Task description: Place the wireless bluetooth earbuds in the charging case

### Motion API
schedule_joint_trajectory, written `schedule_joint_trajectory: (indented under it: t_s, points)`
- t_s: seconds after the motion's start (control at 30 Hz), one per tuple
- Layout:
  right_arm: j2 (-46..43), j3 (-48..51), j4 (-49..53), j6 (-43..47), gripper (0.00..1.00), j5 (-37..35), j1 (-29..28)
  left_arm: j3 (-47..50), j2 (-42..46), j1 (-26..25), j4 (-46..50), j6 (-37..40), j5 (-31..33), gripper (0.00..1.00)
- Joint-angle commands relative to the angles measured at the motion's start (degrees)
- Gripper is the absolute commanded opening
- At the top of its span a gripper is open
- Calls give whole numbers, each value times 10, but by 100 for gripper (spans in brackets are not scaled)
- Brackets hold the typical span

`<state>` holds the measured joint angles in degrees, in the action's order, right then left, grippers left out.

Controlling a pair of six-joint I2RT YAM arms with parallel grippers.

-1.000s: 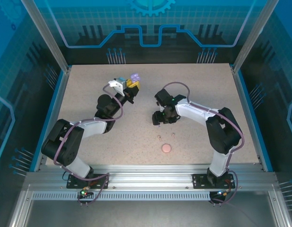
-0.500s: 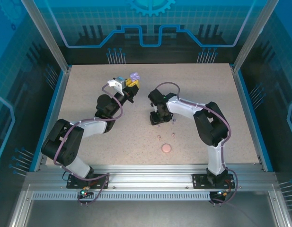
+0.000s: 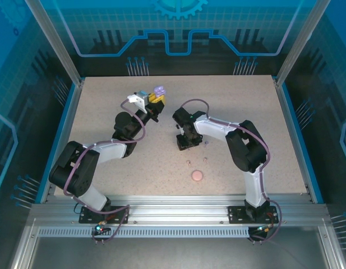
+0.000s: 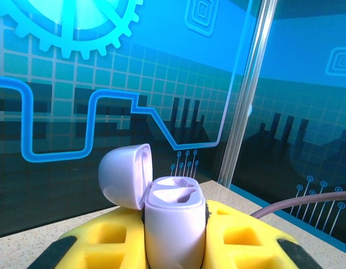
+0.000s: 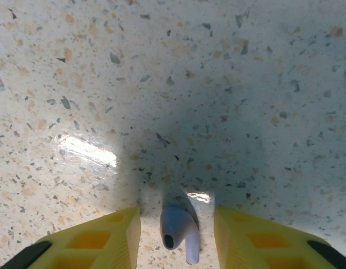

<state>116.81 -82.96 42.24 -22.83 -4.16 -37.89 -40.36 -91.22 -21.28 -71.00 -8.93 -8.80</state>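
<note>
Between the parted right fingers (image 5: 119, 238) lies a purple earbud (image 5: 179, 227); left fingers (image 4: 105, 246) clamp the charging case (image 4: 174, 224).

- Speckled beige tabletop (image 3: 245, 101), with a bright glare patch on it in the right wrist view.
- Small pink disc (image 3: 197, 175) lying flat, about 5 o'clock from the table's middle.
- Blue backdrop panels (image 3: 105, 33) with circuit lines, and a gear graphic (image 3: 178, 7) at 12 o'clock.
- Silver aluminium rail (image 3: 178, 216) along 6 o'clock.
- Blue edge strips (image 3: 296, 134) at 3 and 9 o'clock.
</note>
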Motion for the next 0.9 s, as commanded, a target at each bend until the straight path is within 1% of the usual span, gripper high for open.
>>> schedule_joint_trajectory:
  t_s: [0.0, 0.3, 0.6, 0.87]
  points:
    - [9, -4, 15, 8, 40, -10, -9, 7, 14, -1, -21, -3, -2, 0]
    - [20, -14, 22, 16, 34, -15, -9, 8, 15, -1, -21, -6, -4, 0]
    - [25, -16, 22, 18, 33, -18, -9, 5, 11, -2, -21, -11, -10, 0]
    - [29, -19, 22, 23, 27, -18, -9, 5, 9, -1, -19, -16, -15, 0]
